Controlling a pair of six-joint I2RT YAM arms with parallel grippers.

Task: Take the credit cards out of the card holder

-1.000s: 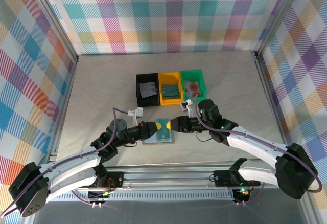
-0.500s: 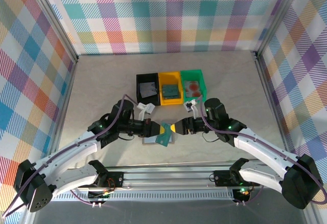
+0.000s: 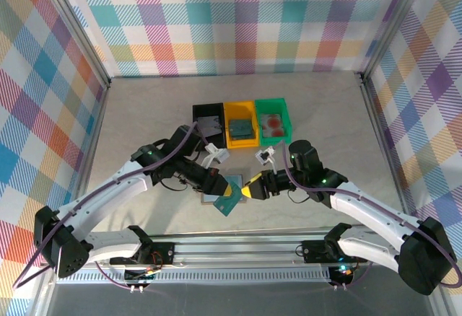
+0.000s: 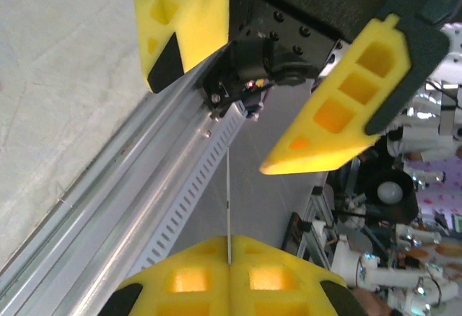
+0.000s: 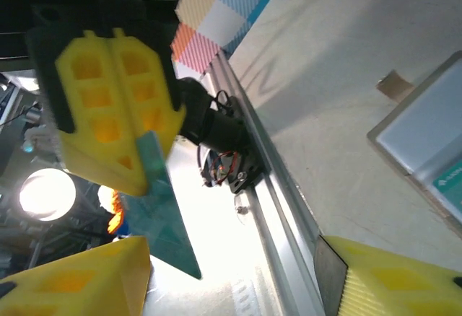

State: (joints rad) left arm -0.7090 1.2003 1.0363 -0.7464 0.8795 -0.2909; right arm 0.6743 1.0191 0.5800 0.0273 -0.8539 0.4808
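One teal card [image 3: 229,203] is pinched between the pressed-together fingers of the left gripper [image 3: 231,185] and is held tilted near the holder [image 5: 426,139], which is laid flat on the table [image 3: 144,128]. The right gripper [image 3: 249,188] is held spread, its fingers pointed at the card, close beside it.

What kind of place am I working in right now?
Probably a lab robot test cell: a tabletop boxed in by plaid fabric walls on aluminium posts, with a black tray, yellow tray and green tray.
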